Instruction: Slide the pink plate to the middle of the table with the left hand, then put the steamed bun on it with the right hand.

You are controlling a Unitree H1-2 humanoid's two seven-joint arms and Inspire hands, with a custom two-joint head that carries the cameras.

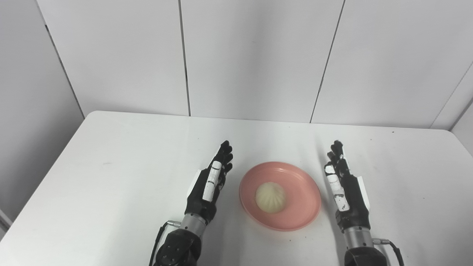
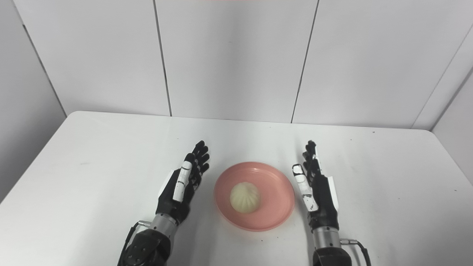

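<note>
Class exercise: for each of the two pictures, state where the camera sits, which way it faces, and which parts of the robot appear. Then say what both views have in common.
Left eye view: on the head, facing down and forward at the table; the left hand and right hand enter from below.
Right eye view: beside it, same aim, scene shifted leftward.
Shared: the bun on the plate between two open hands, with a panelled wall behind.

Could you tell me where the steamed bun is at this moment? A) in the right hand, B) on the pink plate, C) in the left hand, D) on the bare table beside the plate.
B: the bun sits on the pink plate, with the left hand and right hand open on either side, holding nothing.
</note>
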